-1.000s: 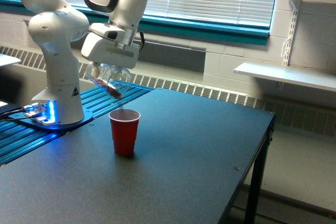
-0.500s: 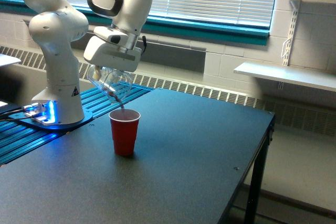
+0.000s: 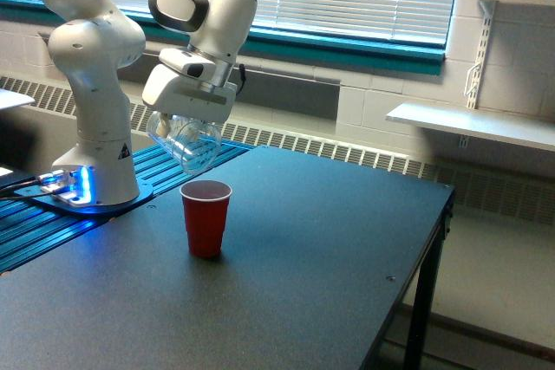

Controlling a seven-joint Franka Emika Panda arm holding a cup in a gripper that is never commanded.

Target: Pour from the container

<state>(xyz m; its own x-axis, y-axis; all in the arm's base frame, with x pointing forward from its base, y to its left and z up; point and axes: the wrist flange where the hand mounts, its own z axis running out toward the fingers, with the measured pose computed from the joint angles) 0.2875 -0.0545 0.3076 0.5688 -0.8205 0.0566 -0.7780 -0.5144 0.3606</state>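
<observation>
My arm bends down over the tabletop (image 3: 286,249); my jaws grasp the container (image 3: 185,139), tipped steeply above the red cup (image 3: 205,217).

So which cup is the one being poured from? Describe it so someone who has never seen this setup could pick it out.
Start at the white robot arm on the exterior view's left and follow it down to the gripper. The container hangs there, tipped steeply, above the dark table. It is clear and rounded, held in the air, unlike the opaque red cup standing upright on the table just below it.
</observation>
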